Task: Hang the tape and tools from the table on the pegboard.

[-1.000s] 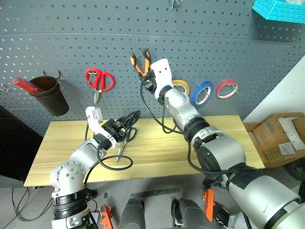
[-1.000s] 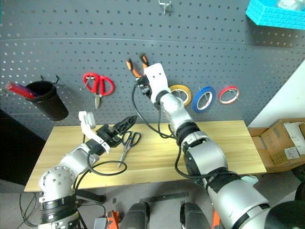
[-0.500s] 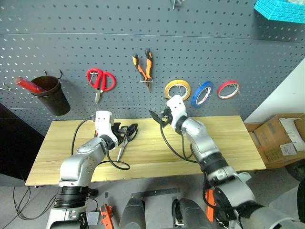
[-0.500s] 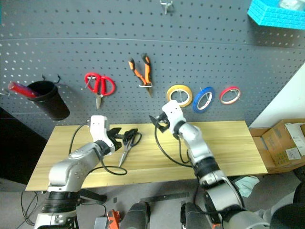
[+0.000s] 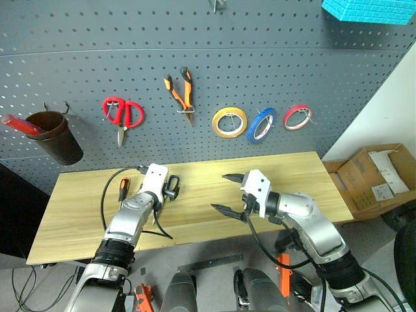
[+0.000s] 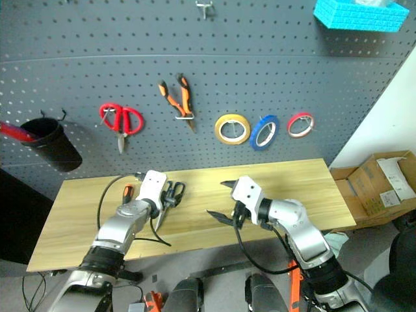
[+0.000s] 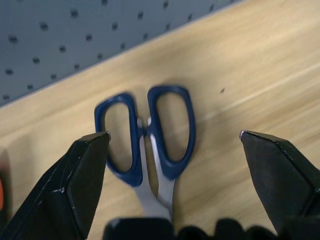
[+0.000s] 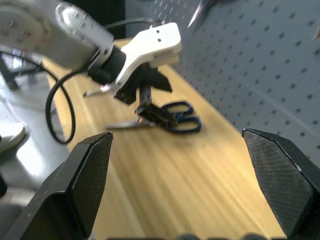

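The long table of pale yellowish wood planks [image 5: 286,172] stands against the large dark grey pegboard [image 5: 273,58], which is dotted with small holes. The dark-blue-handled scissors [image 7: 150,135] lie flat on the tabletop with their finger loops toward the board. The left gripper [image 7: 175,145] sits low over them with its two black fingers spread wide, one on either side of the handles and neither touching them, so it holds nothing. Just beside that arm, on the side away from the other arm, the short screwdriver with an orange-and-black handle [image 5: 123,189] lies on the wood. The right gripper [image 5: 227,192] hangs over the middle of the table, well apart from the scissors, its fingers fully spread and empty. On the board, the small pliers with orange-and-black handles [image 5: 179,91] hang from a hook. Farther along hang a yellow tape roll [image 5: 229,122], the thin blue ring of tape [image 5: 261,125] and a smaller red roll [image 5: 298,117], all in a row. Red-handled scissors [image 5: 119,114] hang on the pliers' other side, near a dark brown cup [image 5: 54,135].
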Motion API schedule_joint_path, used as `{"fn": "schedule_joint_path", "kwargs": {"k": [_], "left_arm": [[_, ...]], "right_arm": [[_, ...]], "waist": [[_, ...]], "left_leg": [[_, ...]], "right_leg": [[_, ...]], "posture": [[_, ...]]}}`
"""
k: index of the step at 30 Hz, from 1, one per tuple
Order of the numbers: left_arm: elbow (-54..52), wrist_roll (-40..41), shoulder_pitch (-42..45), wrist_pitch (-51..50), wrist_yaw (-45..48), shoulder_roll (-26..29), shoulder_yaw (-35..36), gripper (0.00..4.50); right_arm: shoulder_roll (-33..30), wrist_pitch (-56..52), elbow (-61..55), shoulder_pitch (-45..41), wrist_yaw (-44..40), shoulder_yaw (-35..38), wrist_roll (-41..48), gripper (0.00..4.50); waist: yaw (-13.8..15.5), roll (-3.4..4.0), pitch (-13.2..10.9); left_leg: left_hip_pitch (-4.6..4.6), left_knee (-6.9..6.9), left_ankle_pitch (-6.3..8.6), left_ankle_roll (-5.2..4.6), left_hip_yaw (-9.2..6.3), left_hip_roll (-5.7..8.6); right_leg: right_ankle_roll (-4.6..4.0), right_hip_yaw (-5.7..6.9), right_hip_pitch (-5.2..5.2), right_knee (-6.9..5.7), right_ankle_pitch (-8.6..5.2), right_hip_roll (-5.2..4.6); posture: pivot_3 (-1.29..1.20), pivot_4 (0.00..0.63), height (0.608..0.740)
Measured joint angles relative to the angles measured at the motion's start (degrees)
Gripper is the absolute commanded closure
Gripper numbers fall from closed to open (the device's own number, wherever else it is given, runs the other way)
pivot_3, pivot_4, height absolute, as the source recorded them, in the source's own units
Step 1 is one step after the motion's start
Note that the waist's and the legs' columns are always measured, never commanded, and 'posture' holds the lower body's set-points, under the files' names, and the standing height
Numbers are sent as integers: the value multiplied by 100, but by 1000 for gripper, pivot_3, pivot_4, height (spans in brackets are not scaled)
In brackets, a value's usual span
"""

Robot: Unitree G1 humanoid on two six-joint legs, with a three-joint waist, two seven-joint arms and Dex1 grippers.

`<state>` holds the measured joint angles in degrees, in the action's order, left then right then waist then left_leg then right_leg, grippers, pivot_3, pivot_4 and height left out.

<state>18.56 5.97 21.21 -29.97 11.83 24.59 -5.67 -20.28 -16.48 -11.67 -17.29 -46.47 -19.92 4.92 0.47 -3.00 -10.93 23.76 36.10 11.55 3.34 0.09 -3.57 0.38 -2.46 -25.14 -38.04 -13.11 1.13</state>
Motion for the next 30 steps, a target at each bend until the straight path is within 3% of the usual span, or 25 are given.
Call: {"fn": "schedule_joint_path", "kwargs": {"k": [10, 18, 22, 30], "left_arm": [[1, -221, -343, -484, -205, -10, 279, 0], [570, 29, 7, -580, 470, -237, 497, 0], [967, -24, 281, -480, 542, -207, 495, 905], [1062, -125, 317, -466, 635, -101, 510, 3643]], "right_arm": [[-173, 285, 2, 5, -90, -171, -151, 21], [-212, 282, 3, -162, -187, -231, -161, 21], [-256, 282, 3, -161, -218, -280, -171, 0], [-267, 286, 90, -212, -212, -277, -201, 0]], "waist": [[-46, 46, -91], [-49, 63, -121], [-63, 69, -124], [-101, 69, -123]], "left_leg": [[3, 0, 1, 0, -4, 1], [1, 0, 1, 0, -6, 3], [-2, -1, 1, 0, -3, 3], [-4, -3, 1, 0, -3, 1]], "right_leg": [[3, 1, -1, 1, -2, -1], [3, 4, 0, 1, -2, -1], [3, 1, 1, 1, -2, -1], [3, 1, 1, 0, -2, -1]], "posture": [[16, 250, 740], [10, 256, 740], [11, 251, 740], [24, 229, 740]]}}
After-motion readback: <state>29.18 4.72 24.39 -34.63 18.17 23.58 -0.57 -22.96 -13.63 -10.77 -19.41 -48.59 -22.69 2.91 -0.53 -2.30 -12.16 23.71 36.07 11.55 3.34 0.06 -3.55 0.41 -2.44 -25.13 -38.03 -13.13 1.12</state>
